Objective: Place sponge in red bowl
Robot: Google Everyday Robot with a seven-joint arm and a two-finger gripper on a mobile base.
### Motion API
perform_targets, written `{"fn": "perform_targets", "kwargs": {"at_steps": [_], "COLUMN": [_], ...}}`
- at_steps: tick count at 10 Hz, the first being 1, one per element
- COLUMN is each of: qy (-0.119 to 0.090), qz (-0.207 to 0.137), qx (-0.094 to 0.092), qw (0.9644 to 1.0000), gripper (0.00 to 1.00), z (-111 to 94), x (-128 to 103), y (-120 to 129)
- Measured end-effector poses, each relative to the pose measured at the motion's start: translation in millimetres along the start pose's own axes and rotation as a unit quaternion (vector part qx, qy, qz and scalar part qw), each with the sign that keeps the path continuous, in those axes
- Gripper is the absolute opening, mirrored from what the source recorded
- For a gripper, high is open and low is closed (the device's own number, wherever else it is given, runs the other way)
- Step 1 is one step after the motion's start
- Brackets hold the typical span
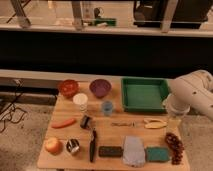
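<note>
A teal-green sponge (158,154) is lying on the tan table (60,136) in front of the green tray (145,94). The red bowl (68,88), glossy orange-red, and a purple bowl (100,88) are sitting left of the tray. The white arm (197,92) is hanging its pale gripper (173,119) just right of it.

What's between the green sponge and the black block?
The pale grey-blue cloth lies between the sponge and the dark block, seen in the camera view. The gripper hangs above the grapes.

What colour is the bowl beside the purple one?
That bowl is red-orange, seen in the camera view. The gripper hangs at the right edge of the table.
</note>
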Motion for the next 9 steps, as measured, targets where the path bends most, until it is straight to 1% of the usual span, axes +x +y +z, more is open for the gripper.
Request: {"fn": "perform_targets", "kwargs": {"at_steps": [3, 6, 7, 9], "qy": [0.004, 0.014, 0.016, 0.017], "qz": [0.004, 0.003, 0.001, -0.003], "qx": [0.002, 0.007, 0.007, 0.0], "qw": [1.0, 0.9999, 0.9999, 0.9998], "gripper": [0.8, 0.8, 0.8, 0.8], "z": [2.4, 6.0, 7.8, 16.2], "x": [4.8, 8.3, 8.2, 6.0], "y": [4.7, 18.1, 22.9, 36.2]}}
